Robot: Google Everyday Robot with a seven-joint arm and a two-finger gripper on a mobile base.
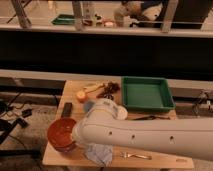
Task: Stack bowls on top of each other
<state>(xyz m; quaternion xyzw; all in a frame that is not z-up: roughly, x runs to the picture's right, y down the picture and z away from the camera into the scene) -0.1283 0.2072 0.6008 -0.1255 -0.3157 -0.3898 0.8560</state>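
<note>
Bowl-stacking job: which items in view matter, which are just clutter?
Job: orange-red bowl; dark bowl, only its rim showing beneath; tool, hidden behind the arm beside the bowls.
Lying about: green tray; fork; pale cloth; black block; orange ball.

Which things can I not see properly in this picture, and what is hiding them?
- The hand: camera view, hidden behind the robot's white arm, somewhere near the orange-red bowl; what it holds, if anything, is not visible.
- The purple bowl: partly visible beneath the orange-red bowl.
- The table middle: covered by the arm.
- The dark items left of the green tray: too blurred to name.
</note>
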